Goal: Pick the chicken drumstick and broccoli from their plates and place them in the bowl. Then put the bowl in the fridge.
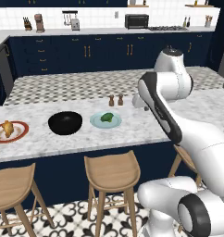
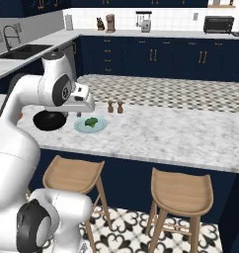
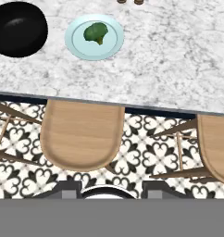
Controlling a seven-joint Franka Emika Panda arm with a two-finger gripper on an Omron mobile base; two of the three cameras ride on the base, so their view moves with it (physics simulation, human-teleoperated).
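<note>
Hand view shows you the broccoli on its pale blue-green plate, black bowl beside it (drumstick sits on the red-rimmed plate); the gripper's opening I cannot tell.

Food on its plates, bowl empty between them

You see the chicken drumstick on the red-rimmed plate, the broccoli on the pale blue-green plate, and the black bowl upright on the marble between them.
</note>
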